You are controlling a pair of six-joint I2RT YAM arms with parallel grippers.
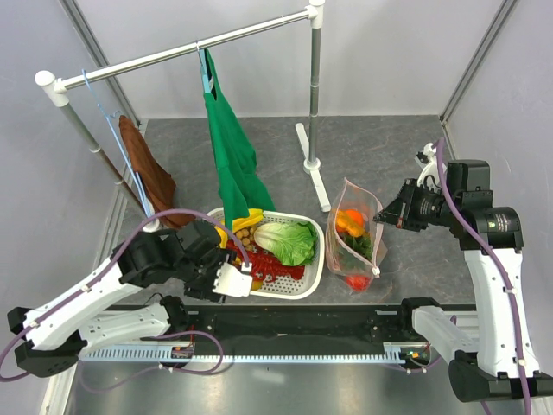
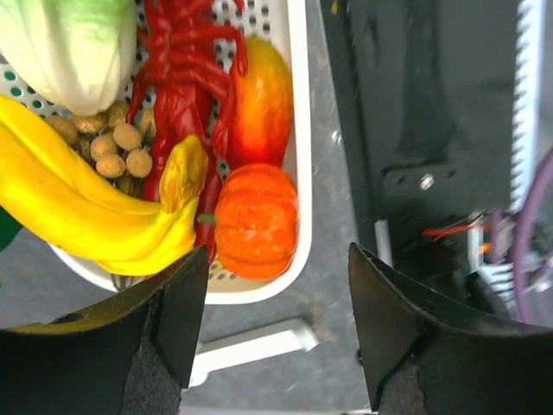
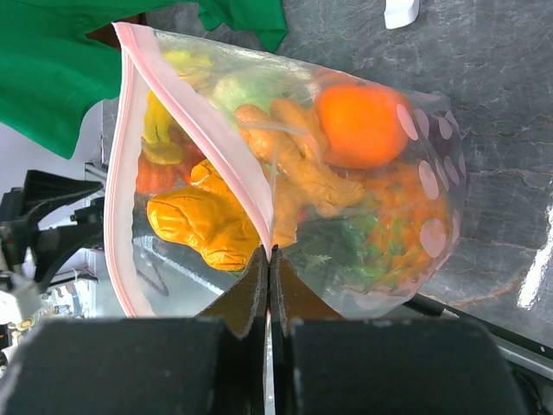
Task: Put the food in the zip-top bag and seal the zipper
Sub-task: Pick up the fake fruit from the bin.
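Observation:
The zip-top bag stands on the table right of the white basket, its mouth gaping. My right gripper is shut on one lip of the pink zipper; the other lip bows away. An orange, a ginger root, a yellow-orange pepper and greens show through the bag. Bananas, an orange pumpkin, a red lobster and lettuce lie in the basket. My left gripper hangs open over the basket's near left corner, holding nothing.
A white clothes rail spans the back of the table, with a green garment hanging down to the basket's far edge and a brown one at the left. The rail's white foot stands behind the bag. Grey walls close in both sides.

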